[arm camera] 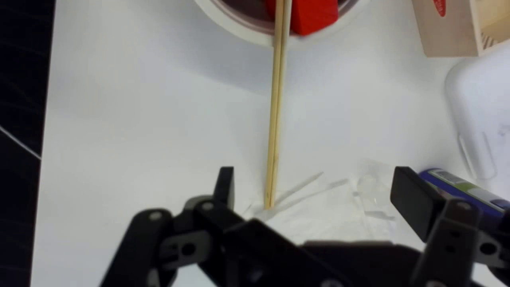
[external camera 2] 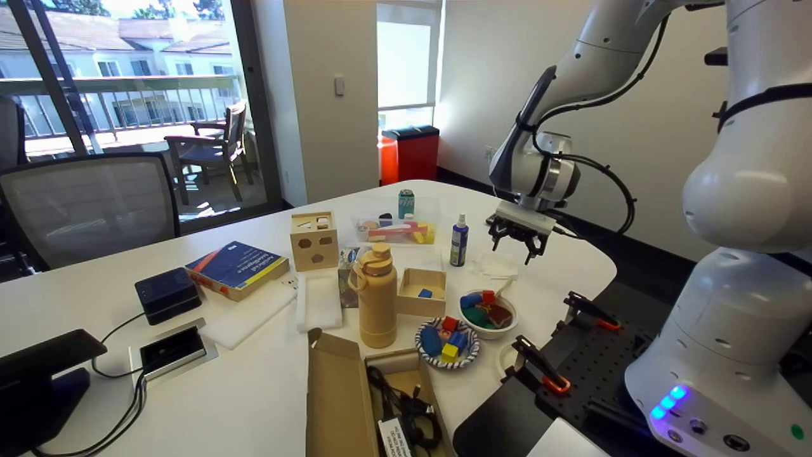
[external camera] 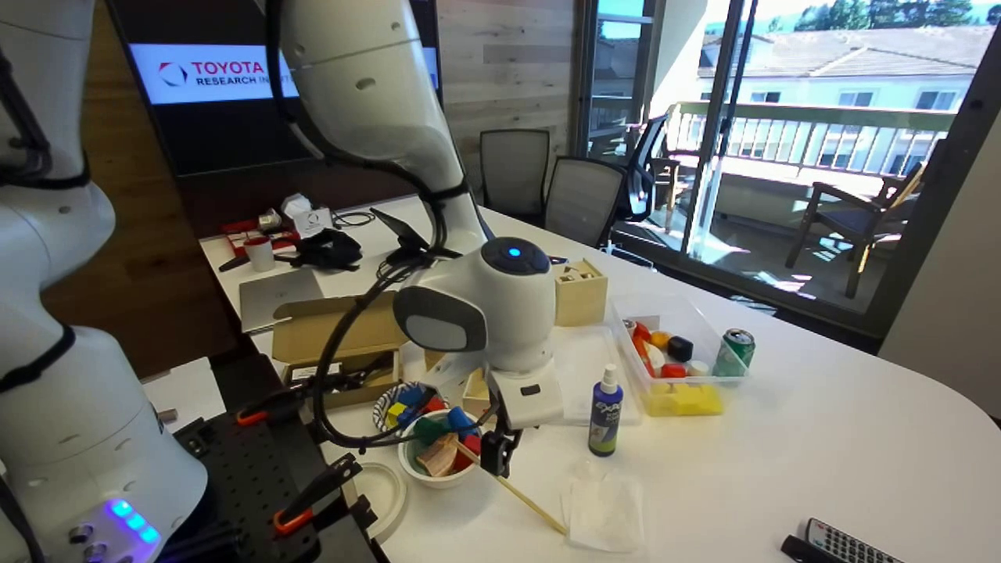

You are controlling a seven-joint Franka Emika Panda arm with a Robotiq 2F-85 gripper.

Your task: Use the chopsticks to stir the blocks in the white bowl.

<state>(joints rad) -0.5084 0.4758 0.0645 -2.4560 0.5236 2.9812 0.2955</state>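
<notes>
Wrist view: chopsticks lie beneath spread jaws.

arm: white, rounded | cable: black | base lights: blue | jaws: black

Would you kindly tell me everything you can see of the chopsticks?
The chopsticks are two straight, slender, pale yellowish sticks, apparently wooden, lying side by side. They slant across the rim of the white bowl, one end inside with the blocks, the other outside by a translucent sheet; whether they touch it is unclear. The open gripper does not hold them.
</notes>
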